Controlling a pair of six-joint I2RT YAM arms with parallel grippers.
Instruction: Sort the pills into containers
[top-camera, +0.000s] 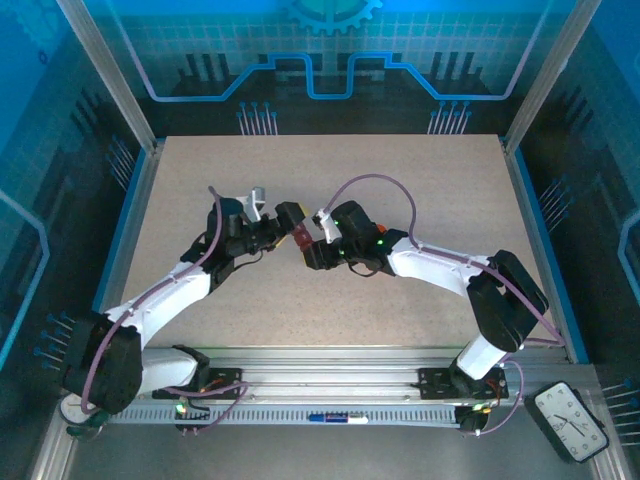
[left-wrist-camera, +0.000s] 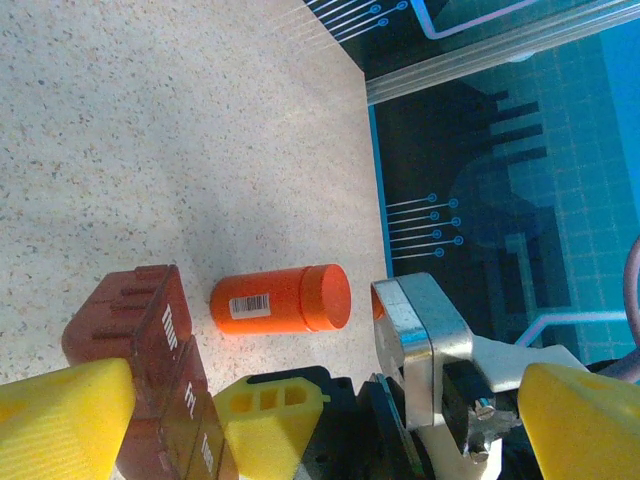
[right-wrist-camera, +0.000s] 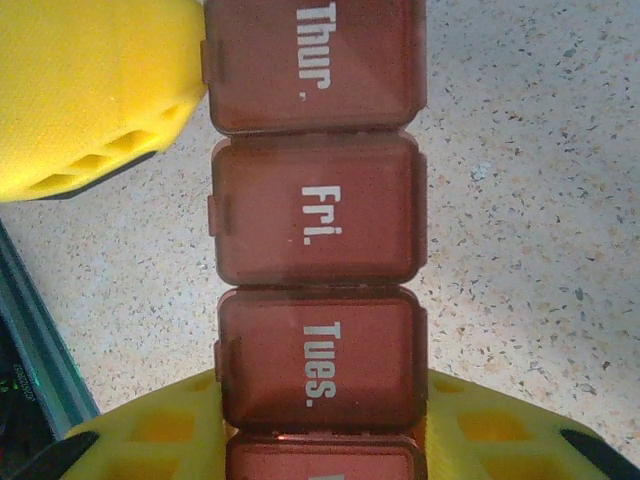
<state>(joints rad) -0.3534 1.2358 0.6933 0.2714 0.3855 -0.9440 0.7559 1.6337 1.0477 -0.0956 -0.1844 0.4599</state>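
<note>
Here the containers (right-wrist-camera: 318, 260), a dark red-brown strip of boxes lettered Thur., Fri., Tues., is in the middle of the counter (right-wrist-camera: 520, 200), clamped by the right pincer (right-wrist-camera: 320, 410), while the left pincer (left-wrist-camera: 320, 410) stands wide open, empty.

An orange cylindrical plastic bottle (left-wrist-camera: 280, 299) stands upright on the speckled beige tabletop (left-wrist-camera: 150, 120). A black-framed white clock (top-camera: 568, 420) sits at the top view's lower right.
</note>
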